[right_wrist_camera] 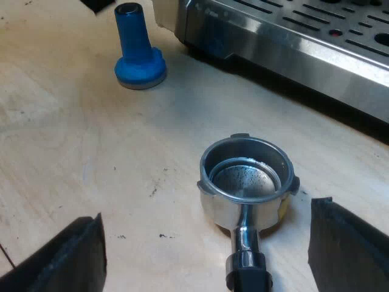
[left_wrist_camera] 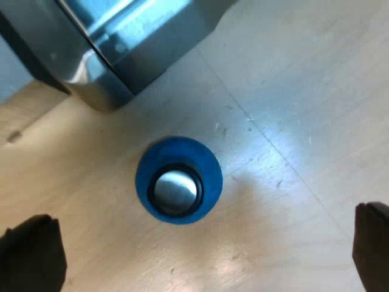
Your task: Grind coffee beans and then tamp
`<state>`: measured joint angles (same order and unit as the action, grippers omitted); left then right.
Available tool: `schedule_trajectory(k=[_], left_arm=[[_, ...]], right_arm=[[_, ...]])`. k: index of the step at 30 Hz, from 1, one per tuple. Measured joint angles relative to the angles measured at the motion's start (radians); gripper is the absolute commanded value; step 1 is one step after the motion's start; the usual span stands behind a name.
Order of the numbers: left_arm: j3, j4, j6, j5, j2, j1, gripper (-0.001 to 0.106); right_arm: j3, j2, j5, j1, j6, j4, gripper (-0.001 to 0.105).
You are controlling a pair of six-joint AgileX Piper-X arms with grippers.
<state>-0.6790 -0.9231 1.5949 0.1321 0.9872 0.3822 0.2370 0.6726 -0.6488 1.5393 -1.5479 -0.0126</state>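
Beside the espresso machine [right_wrist_camera: 285, 42], on a pale wooden table [right_wrist_camera: 67, 152]: one blue tamper [right_wrist_camera: 138, 48], round-footed, is standing upright near its steel front; one shiny metal holder [right_wrist_camera: 246, 182], cup-shaped, is lying farther out. Left gripper [left_wrist_camera: 200, 249] is hovering over the tamper, jaws spread wide; right gripper [right_wrist_camera: 206, 252] is hanging astride the holder's dark handle [right_wrist_camera: 248, 277], jaws likewise wide.

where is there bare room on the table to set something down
Bare table stretches between the blue tamper and the metal holder. It is crowded where the tamper stands close to the espresso machine.
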Motion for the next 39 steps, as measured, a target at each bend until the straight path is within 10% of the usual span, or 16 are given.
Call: schedule_trajectory(k=[17,30,39], left_arm=[[-0.052,-0.07,0.0,-0.017,-0.441,0.0,0.098],[-0.265,-0.002,0.004,-0.041,-0.465,0.0,0.098],[-0.313,-0.002,0.045,-0.132,-0.465,0.0,0.098]], right_arm=[[0.266,0.0,0.005,0.0,-0.069,0.346,0.07],[0.753,0.002,-0.05,-0.049,0.019,0.86,0.07],[0.883,0.002,0.283,-0.458,0.015,1.004,0.07]])
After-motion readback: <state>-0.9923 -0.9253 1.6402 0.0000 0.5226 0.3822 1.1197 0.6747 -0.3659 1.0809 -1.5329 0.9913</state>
